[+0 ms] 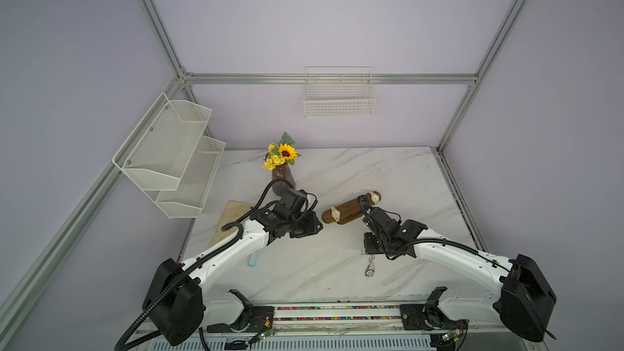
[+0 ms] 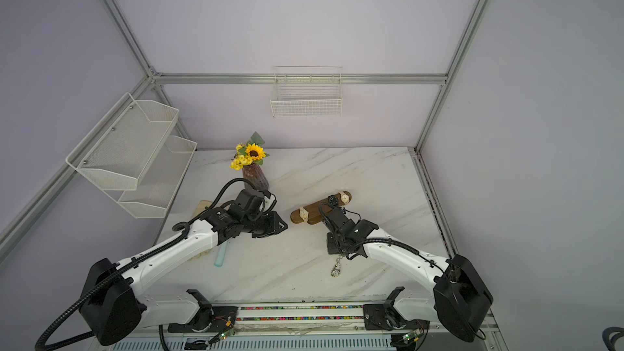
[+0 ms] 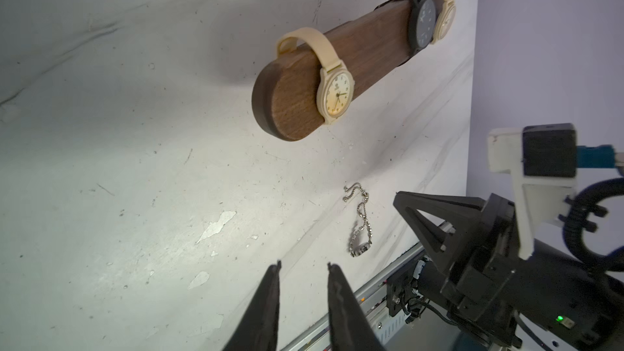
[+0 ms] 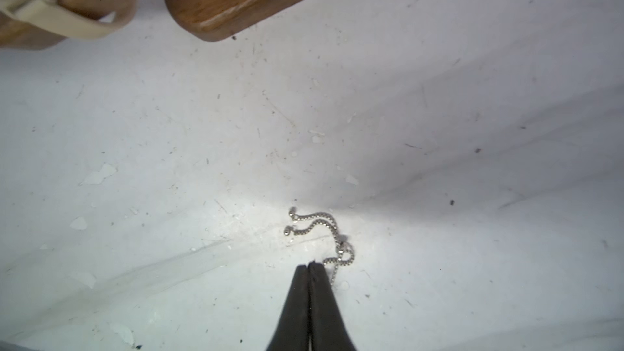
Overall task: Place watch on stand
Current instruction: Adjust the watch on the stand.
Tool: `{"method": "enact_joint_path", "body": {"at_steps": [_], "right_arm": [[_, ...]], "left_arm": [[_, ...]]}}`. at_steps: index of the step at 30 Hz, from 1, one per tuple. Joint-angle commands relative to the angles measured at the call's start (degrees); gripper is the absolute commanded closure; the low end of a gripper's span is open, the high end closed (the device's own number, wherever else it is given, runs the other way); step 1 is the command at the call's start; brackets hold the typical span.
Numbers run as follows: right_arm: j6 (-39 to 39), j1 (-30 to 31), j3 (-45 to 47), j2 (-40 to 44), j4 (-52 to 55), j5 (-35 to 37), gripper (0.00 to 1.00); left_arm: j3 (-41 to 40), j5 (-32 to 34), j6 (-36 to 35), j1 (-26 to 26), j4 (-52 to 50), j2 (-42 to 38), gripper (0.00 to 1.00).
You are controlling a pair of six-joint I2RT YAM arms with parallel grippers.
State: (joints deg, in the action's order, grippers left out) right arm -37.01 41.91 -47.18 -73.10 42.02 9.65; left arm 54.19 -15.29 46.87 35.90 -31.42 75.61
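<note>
Clock directions follow the top views, with 12 at the far wall. The silver chain watch (image 1: pixel 370 270) lies flat on the marble table (image 1: pixel 405 180), at about 5 o'clock from the stand (image 1: pixel 351 209) and apart from it. Its dial sits at the 6 o'clock end and its chain trails toward 12.

The right gripper (image 4: pixel 309 265) is over that chain end, its jaws pressed together with nothing between them. In the right wrist view the chain's loops lie just beside the fingertips, on the table and not gripped.

The left gripper (image 3: pixel 304 265) is at about 9 o'clock from the stand. Its jaws stand a little apart and hold nothing. The silver chain watch is at about 4 o'clock from it, well apart.

The stand's bar runs from 8 o'clock to 2 o'clock near the table's middle. A cream watch (image 1: pixel 335 214) is strapped around its 8 o'clock end. A black watch (image 1: pixel 363 200) and a second cream watch (image 1: pixel 374 197) sit side by side around its 2 o'clock end.
</note>
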Motion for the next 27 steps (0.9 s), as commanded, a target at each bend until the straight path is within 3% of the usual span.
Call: {"method": "enact_joint_path", "body": {"at_steps": [1,4,8,12,20,27], "right_arm": [[2.53,-5.08,-4.9,-0.26,1.36,6.98,0.93],[5.62,-12.52,-5.56,-0.3,-7.14,1.22,0.89],[8.04,-21.25,-6.7,-4.11,-18.38,-9.32,0.78],[7.05,-28.89,-7.65,-9.06,-26.43,-19.72,0.7],[7.92,-35.43,-12.61,-18.09,-32.18,-16.49,0.92],[8.61,-35.58,-18.14,-28.89,-35.24,-17.49,0.95]], "left_arm": [[3.32,3.76,-0.91,0.35,-0.91,2.33,0.74],[5.65,2.6,-1.08,0.33,0.42,3.97,0.7],[7.43,-0.59,0.28,0.35,4.24,7.16,0.53],[10.58,-3.91,1.32,0.38,6.33,9.75,0.5],[15.09,-8.99,3.87,0.46,10.87,14.32,0.55],[15.91,-9.76,4.67,0.41,11.31,17.2,0.56]]}}
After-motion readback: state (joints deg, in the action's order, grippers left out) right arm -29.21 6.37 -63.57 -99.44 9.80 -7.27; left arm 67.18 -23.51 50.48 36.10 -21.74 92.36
